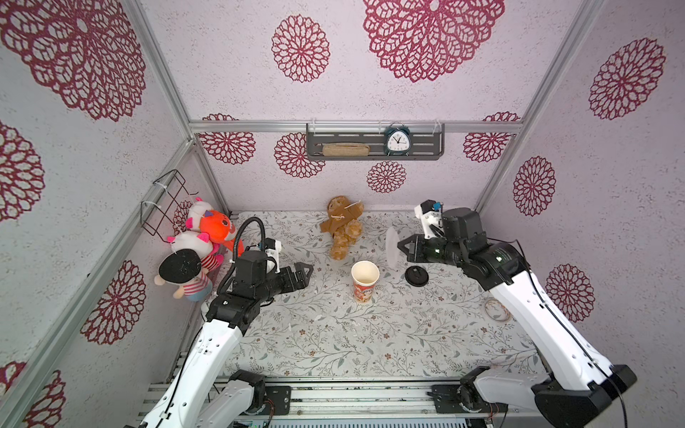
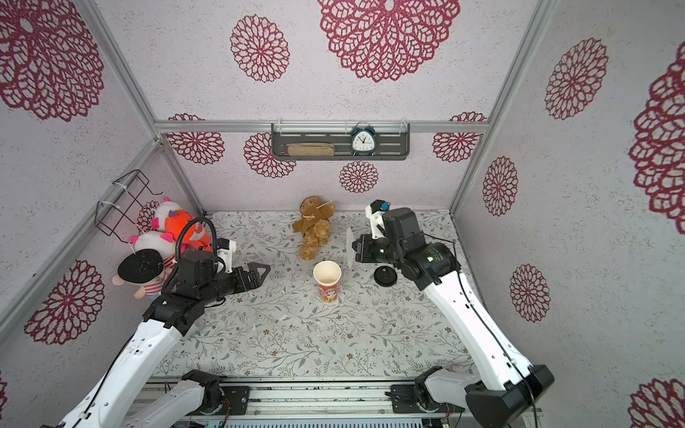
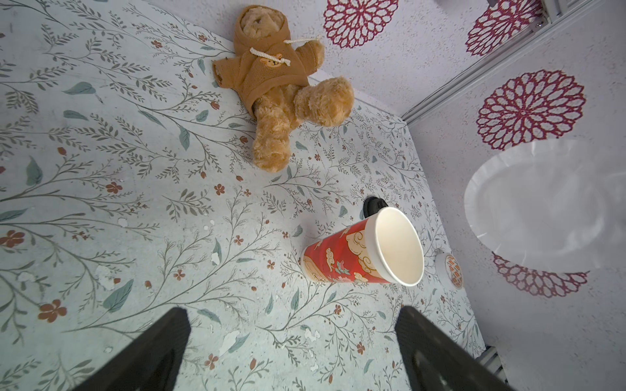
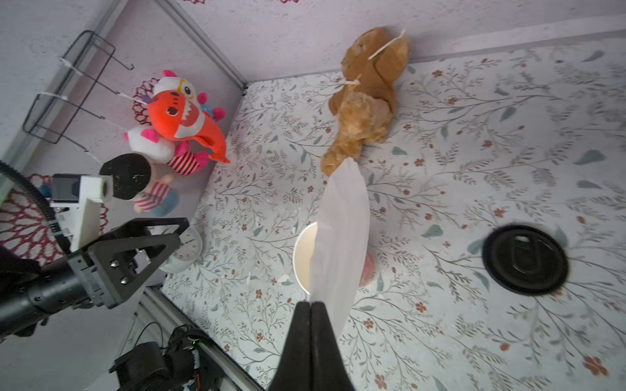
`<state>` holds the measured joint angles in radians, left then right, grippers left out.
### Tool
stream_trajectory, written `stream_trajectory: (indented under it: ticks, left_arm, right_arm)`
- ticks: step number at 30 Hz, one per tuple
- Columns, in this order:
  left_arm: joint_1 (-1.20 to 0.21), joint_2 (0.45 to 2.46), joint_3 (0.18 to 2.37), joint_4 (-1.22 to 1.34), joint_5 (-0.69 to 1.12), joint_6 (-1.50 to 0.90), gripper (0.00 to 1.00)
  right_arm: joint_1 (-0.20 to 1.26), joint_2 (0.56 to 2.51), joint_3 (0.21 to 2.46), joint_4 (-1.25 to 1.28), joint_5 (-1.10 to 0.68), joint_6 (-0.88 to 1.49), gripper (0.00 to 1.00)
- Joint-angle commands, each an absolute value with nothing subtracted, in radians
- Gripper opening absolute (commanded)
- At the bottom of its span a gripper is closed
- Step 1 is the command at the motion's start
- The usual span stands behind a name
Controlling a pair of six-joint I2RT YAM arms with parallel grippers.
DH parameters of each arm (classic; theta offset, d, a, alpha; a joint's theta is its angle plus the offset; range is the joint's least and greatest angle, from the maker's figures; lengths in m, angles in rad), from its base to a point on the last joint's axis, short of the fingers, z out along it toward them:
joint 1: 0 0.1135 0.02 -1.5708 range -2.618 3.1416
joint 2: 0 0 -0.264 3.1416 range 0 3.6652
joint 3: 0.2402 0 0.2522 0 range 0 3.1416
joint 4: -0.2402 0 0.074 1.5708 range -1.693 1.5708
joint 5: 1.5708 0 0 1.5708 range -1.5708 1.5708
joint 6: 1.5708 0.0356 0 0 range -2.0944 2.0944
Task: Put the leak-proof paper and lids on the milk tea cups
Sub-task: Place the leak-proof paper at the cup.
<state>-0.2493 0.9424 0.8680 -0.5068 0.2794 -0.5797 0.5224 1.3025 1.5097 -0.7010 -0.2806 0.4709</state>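
Observation:
The milk tea cup (image 1: 365, 279) (image 2: 327, 279) stands upright and uncovered in the middle of the table, cream inside with a red-orange print; the left wrist view shows it as well (image 3: 372, 250). My right gripper (image 1: 401, 246) (image 4: 311, 304) is shut on the edge of the leak-proof paper (image 1: 392, 246) (image 2: 349, 246) (image 4: 342, 237). The thin translucent round film hangs on edge in the air, just right of the cup and above its rim level. My left gripper (image 1: 305, 272) (image 3: 291, 315) is open and holds nothing, left of the cup and well apart from it.
A black round lid (image 1: 416, 276) (image 4: 524, 259) lies flat right of the cup, under my right arm. A brown teddy bear (image 1: 343, 226) lies at the back wall. Plush toys (image 1: 200, 244) pile in the back left corner. A tape roll (image 1: 495, 309) lies at the right edge.

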Motion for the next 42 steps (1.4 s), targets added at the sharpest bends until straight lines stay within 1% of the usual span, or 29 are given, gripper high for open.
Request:
stream_trajectory:
  ticks: [1, 4, 7, 13, 20, 25, 42]
  left_arm:
    - [-0.258, 0.939, 0.893, -0.511, 0.275, -0.595, 1.00]
    - [-0.258, 0.943, 0.893, -0.517, 0.270, -0.593, 1.00]
    - [-0.258, 0.946, 0.897, -0.527, 0.263, -0.588, 1.00]
    - [-0.258, 0.945, 0.897, -0.536, 0.253, -0.578, 0.99]
    - [-0.258, 0.948, 0.901, -0.540, 0.251, -0.575, 1.00]
    - [-0.258, 0.942, 0.897, -0.548, 0.249, -0.572, 1.00]
    - [-0.258, 0.928, 0.898, -0.565, 0.244, -0.568, 1.00]
  right_arm:
    - [0.523, 1.354, 1.538, -0.592, -0.472, 0.525, 0.00]
    - [0.531, 1.389, 1.527, -0.473, -0.554, 0.619, 0.00]
    - [0.550, 1.413, 1.515, -0.406, -0.571, 0.681, 0.00]
    - [0.559, 1.411, 1.412, -0.426, -0.503, 0.711, 0.00]
    - [0.557, 1.390, 1.294, -0.432, -0.469, 0.726, 0.00]
    - [0.545, 1.361, 1.256, -0.438, -0.428, 0.718, 0.00]
    - [0.519, 1.333, 1.157, -0.451, -0.397, 0.709, 0.00]
